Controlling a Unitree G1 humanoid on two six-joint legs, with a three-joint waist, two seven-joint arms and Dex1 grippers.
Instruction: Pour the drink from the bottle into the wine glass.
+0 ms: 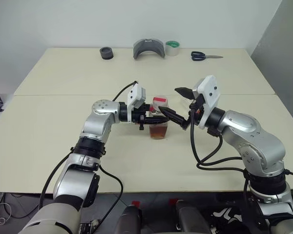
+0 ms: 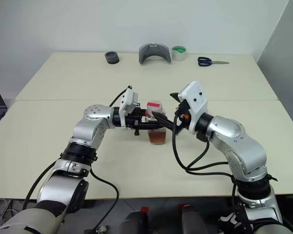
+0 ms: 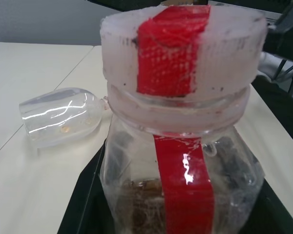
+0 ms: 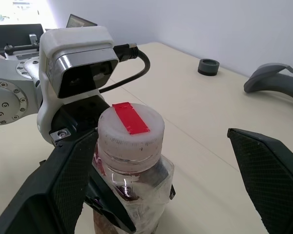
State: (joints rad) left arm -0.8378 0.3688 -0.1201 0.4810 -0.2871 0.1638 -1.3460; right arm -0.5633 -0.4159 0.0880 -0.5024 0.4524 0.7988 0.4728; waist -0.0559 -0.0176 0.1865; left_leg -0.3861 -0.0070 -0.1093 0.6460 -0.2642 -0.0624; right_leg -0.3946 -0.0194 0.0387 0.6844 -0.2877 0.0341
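Along the far edge of the cream table (image 1: 63, 122): black ring-shaped roll (image 1: 106, 53), grey curved holder (image 1: 148, 48), roll of tape (image 1: 172, 47), blue-handled scissors (image 1: 203, 56) toward the far right corner. Well apart from the work at mid-table.

Bottle (image 1: 158, 119) upright near the table's centre, cap (image 4: 131, 130) on, red strip over cap and down the side. Drink (image 1: 158, 131) filling the lower part only.

Wine glass (image 3: 63, 117) seen past the bottle in the left wrist view, apparently lying on its side on the table; stem hidden behind the bottle.

Left gripper (image 1: 145, 118) reaching in level from the left, clamped tight on the bottle body.

Right gripper (image 1: 176, 105) level, angled in from the right, fingers (image 4: 263, 170) spread wide, one either side of the cap, not touching it. Cap blocks pouring.
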